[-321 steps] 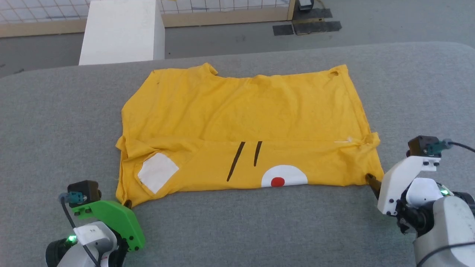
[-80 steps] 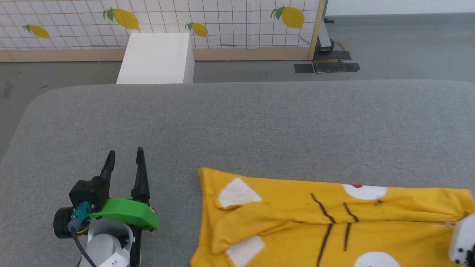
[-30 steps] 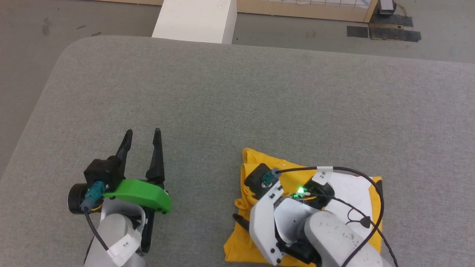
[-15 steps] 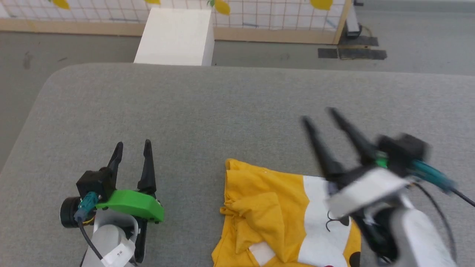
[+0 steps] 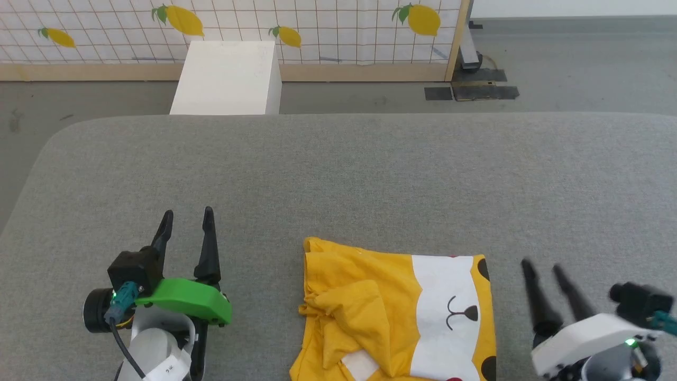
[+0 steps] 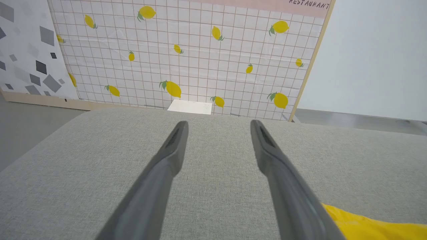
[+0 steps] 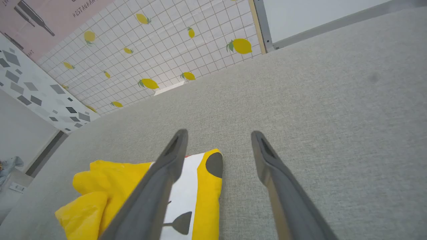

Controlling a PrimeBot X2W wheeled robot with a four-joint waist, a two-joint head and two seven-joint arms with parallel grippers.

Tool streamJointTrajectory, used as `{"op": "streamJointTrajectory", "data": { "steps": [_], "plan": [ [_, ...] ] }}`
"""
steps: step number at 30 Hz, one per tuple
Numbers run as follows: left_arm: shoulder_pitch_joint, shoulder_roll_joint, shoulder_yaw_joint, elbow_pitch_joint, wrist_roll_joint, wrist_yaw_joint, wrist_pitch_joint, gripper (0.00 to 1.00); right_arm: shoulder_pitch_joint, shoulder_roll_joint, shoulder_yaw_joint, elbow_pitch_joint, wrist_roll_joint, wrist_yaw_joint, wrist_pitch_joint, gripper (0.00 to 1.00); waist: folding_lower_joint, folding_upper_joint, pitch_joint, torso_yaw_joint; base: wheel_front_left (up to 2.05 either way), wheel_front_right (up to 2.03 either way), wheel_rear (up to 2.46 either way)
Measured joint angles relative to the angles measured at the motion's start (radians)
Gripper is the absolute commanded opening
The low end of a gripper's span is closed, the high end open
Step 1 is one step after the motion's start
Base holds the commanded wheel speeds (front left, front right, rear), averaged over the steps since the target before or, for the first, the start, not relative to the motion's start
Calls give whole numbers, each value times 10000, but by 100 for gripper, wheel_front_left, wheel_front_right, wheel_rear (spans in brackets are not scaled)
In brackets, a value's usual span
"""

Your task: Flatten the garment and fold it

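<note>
Head view: right claw [image 5: 540, 266] is now off the folded yellow cotton T-shirt [image 5: 396, 312], open, empty; left claw [image 5: 188, 212] open too. Fold looks done.

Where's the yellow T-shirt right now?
Low in the head view, the garment lies folded on the grey padded surface, between the left gripper and the right gripper, touching neither.
</note>
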Motion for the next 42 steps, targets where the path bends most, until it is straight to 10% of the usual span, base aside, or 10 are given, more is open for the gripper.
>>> {"op": "streamJointTrajectory", "data": {
  "steps": [18, 20, 22, 24, 36, 42],
  "plan": [
    [67, 0, -86, 75, 81, -77, 0, 100, -1019, -48, 1323, 3041, 1095, 0, 2836, 100, 0, 0, 96, 183, 0, 0, 0],
    [71, 0, -100, 111, 81, -77, 0, 100, -1136, -59, 1509, 3068, 1035, 0, 3118, 75, 0, 0, 85, 217, 0, 0, 0],
    [74, 0, -107, 136, 81, -82, 0, 100, -1177, -67, 1643, 3055, 1028, 0, 3298, 20, 0, 0, 67, 251, 0, 0, 0],
    [78, 0, -121, 157, 81, -84, 0, 100, -1171, -52, 1701, 3030, 798, 0, 3356, 0, 0, 0, 41, 288, 0, 0, 0],
    [244, -8, 136, -50, 29, -36, -2, 100, -2356, -412, 3430, -272, -4332, 2, 4895, 0, 0, 0, 91, -90, 0, 0, 0],
    [209, -12, 347, -420, 0, 10, -8, 100, -5219, -3505, 6266, -1055, -4134, 4, 6466, 0, 0, 0, 440, -1057, 0, 0, 0]
  ]
}}
